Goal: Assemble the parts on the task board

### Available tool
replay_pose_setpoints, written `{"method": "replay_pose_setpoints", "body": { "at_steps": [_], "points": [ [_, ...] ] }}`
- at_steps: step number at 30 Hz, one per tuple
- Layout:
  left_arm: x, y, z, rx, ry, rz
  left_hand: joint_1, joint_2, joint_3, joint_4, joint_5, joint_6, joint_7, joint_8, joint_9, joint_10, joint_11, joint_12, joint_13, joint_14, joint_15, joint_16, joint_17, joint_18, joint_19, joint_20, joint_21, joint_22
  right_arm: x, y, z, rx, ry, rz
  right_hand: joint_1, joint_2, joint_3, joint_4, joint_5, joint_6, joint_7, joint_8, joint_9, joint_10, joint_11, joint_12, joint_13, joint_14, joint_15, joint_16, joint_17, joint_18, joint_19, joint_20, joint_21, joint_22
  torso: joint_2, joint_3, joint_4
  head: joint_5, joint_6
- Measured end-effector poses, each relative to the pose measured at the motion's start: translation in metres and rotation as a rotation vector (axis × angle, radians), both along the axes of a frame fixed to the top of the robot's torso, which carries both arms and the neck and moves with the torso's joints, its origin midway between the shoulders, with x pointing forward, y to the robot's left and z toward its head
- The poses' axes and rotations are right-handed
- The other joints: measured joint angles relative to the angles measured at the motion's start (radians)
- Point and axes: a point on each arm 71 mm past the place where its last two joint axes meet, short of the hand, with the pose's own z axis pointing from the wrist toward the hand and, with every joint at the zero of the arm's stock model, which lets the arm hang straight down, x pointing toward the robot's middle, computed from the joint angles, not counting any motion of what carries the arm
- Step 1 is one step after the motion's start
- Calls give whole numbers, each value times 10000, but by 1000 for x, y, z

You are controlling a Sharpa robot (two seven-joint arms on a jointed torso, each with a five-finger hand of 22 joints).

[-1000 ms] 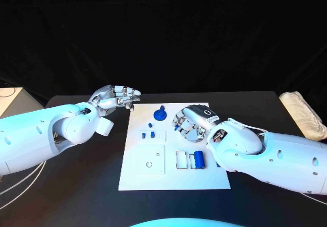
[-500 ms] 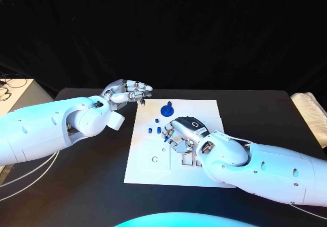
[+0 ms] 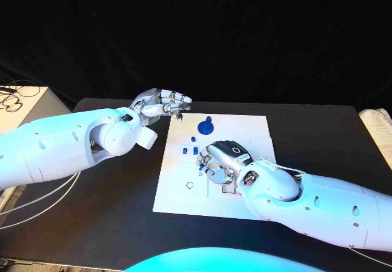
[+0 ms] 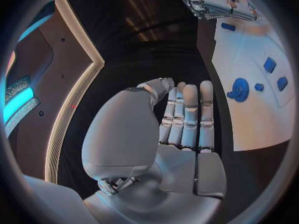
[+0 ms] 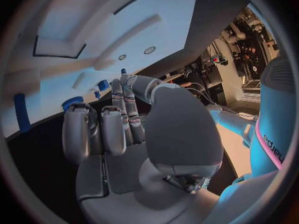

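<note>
The white task board lies in the middle of the black table. A round blue knob part stands near its far edge, with small blue pieces just nearer. My right hand hovers over the board's middle, fingers curled down. A small blue bit shows at its fingertips; whether it is held is unclear. My left hand hangs beyond the board's far left corner with fingers curled in on nothing. The left wrist view shows that hand, the board and the knob. The right wrist view shows my right hand above the board.
A pale box with cables stands off the table's left end. A light bundle lies at the right edge. A ring-marked square recess sits on the board's near left. Black table surface surrounds the board.
The camera has shifted. Relative to the board, my right hand has moved from beside the knob toward the board's middle and nearer side. The left hand stays curled by the far left corner.
</note>
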Motion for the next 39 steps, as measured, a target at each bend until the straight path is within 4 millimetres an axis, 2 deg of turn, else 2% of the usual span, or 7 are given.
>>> {"method": "replay_pose_setpoints", "body": {
  "at_steps": [9,39],
  "points": [
    [0,0,0,14,22,6,0,0,0,0,0,0,0,0,0,0,0,0,1,0,0,-45,0,0,0,0,-39,-10,-2,0,-3,-143,69,75,-67,-11,-1,0,-1,-2,-1,-10,-4,1,0,4,-3,0,0,0,0,0,0,0,0,-2,-2,2,-8,52,-81],
    [0,1,-1,65,113,16,0,0,0,0,0,-36,36,0,-1,-73,0,0,-17,0,0,-44,-7,0,0,0,-38,-19,-2,2,-12,-636,93,157,-85,-6,26,-27,8,-22,-21,1,18,25,-23,-7,-15,0,0,0,-2,0,0,0,0,5,-4,-4,0,73,-175]
  ]
}}
